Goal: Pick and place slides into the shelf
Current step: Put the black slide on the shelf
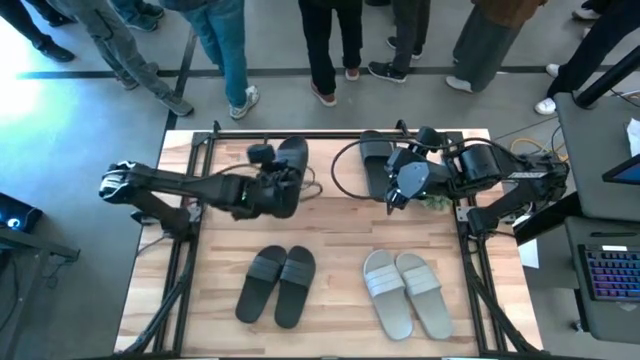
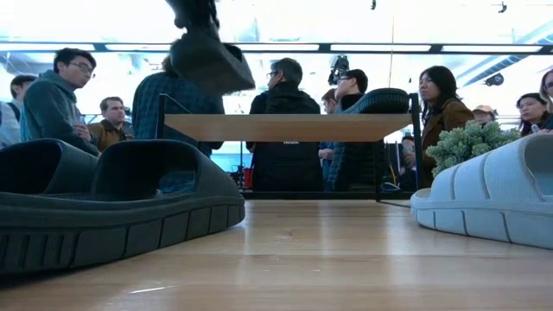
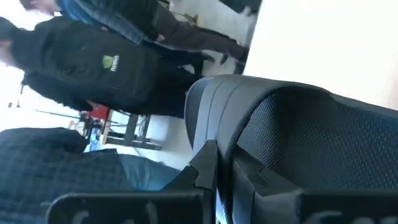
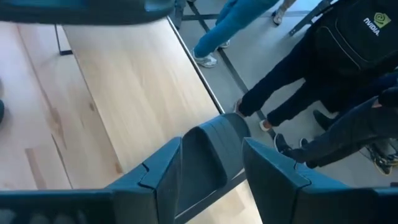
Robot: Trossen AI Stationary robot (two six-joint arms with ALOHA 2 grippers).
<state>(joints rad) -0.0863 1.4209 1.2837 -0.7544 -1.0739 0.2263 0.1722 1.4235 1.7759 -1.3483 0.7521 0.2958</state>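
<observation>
My left gripper (image 1: 278,183) (image 3: 225,177) is shut on a dark slide (image 1: 292,160) (image 2: 207,59), which it holds tilted above the left part of the shelf (image 1: 330,135) (image 2: 289,127). My right gripper (image 1: 390,178) (image 4: 211,180) is at a second dark slide (image 1: 374,162) (image 4: 210,152), which lies on the shelf's top board (image 2: 380,99). A dark pair (image 1: 277,283) (image 2: 112,203) and a light grey pair (image 1: 405,290) (image 2: 492,190) lie soles down on the near tabletop. My left gripper pinches the dark slide at its edge (image 3: 214,134), beside the textured footbed (image 3: 298,143). The slide is lifted clear and tilted above the shelf's top board. My right gripper is part open above the second dark slide (image 4: 214,140), with nothing between its two fingers (image 4: 163,171). That slide rests on the board.
The shelf stands along the table's far edge, its black bar frame (image 1: 205,140) at both ends. A small green plant (image 2: 467,142) sits by the shelf's right post. A black cable (image 1: 340,170) loops near the shelf. People stand beyond the far edge (image 2: 285,121).
</observation>
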